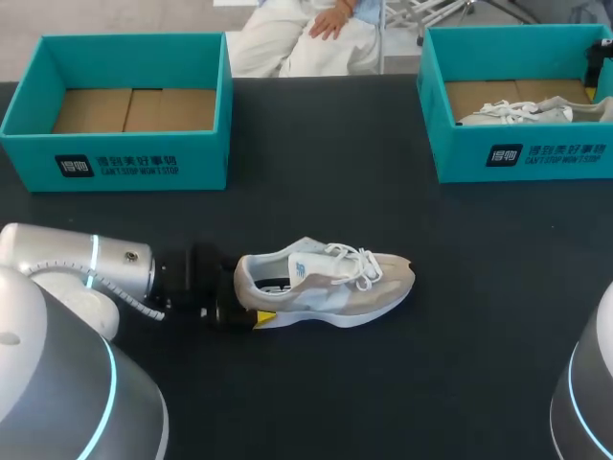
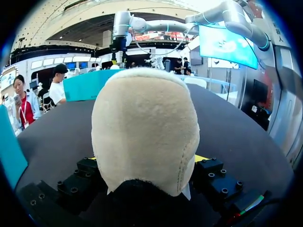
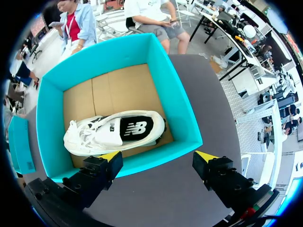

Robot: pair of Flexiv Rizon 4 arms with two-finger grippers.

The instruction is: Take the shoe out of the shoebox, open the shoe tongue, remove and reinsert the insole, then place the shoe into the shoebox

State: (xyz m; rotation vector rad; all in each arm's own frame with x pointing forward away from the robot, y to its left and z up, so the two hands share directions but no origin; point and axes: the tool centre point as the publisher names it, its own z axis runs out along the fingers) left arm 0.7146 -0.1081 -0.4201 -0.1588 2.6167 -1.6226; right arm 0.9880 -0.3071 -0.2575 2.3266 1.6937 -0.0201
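Observation:
A beige and white sneaker (image 1: pixel 330 286) stands upright in the middle of the black table, toe to the right. My left gripper (image 1: pixel 251 295) is at its heel, open, one yellow fingertip (image 1: pixel 264 316) showing at the near side. In the left wrist view the beige heel (image 2: pixel 144 127) fills the space between the wide-set fingers (image 2: pixel 208 172) of the left gripper (image 2: pixel 147 161). My right gripper (image 3: pixel 158 158) hangs open and holds nothing, above the front wall of the right teal shoebox (image 3: pixel 182 118). A second white shoe (image 3: pixel 113 132) lies in that box.
An empty teal shoebox (image 1: pixel 120 163) with a cardboard floor stands at the back left. The right shoebox (image 1: pixel 522 153) stands at the back right, the other shoe (image 1: pixel 522 113) inside it. Bare black tabletop (image 1: pixel 316 201) lies between the boxes and around the sneaker.

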